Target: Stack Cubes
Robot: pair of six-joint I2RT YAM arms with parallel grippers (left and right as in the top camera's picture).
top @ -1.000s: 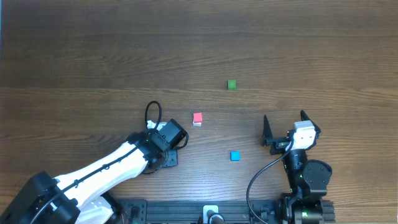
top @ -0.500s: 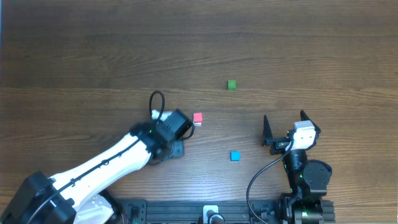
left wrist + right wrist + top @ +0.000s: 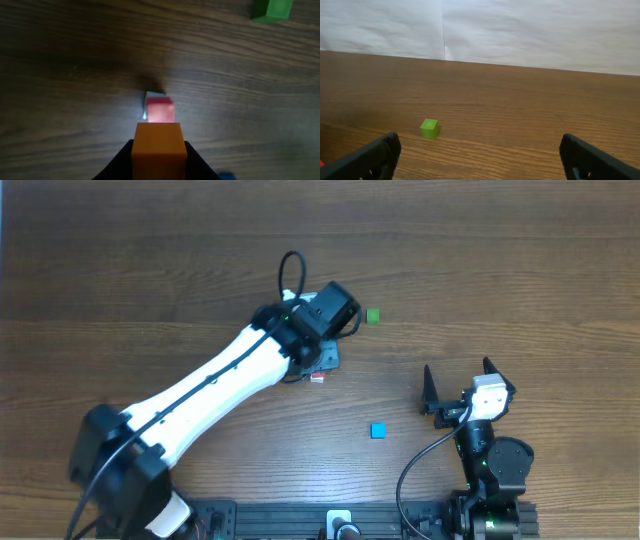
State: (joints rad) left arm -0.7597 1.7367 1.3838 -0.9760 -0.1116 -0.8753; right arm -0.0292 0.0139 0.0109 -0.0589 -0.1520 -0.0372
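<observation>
The left arm (image 3: 230, 380) is reaching from its base across the wooden worktop (image 3: 150, 260) towards the middle, and its jaws are clamping an orange cube (image 3: 159, 150) by two opposite sides. The orange cube is hanging clear of the worktop, close by a red cube (image 3: 160, 110). From the left wrist view its far edge is meeting the red cube's near edge, though whether it is lined up squarely over it cannot be told. The red cube is sitting with a small pale piece (image 3: 150, 98) showing at one side; whether that piece is beneath it or just beside it cannot be told. A green cube (image 3: 373, 316) is lying alone farther out on the worktop, just beyond the left wrist in the top view. A blue cube (image 3: 378, 430) is lying nearer the bases, between the two arms and apart from the other cubes. The right arm (image 3: 487, 450) is sitting folded near its base, its jaws gaping wide with nothing between them and pointing towards the green cube.
</observation>
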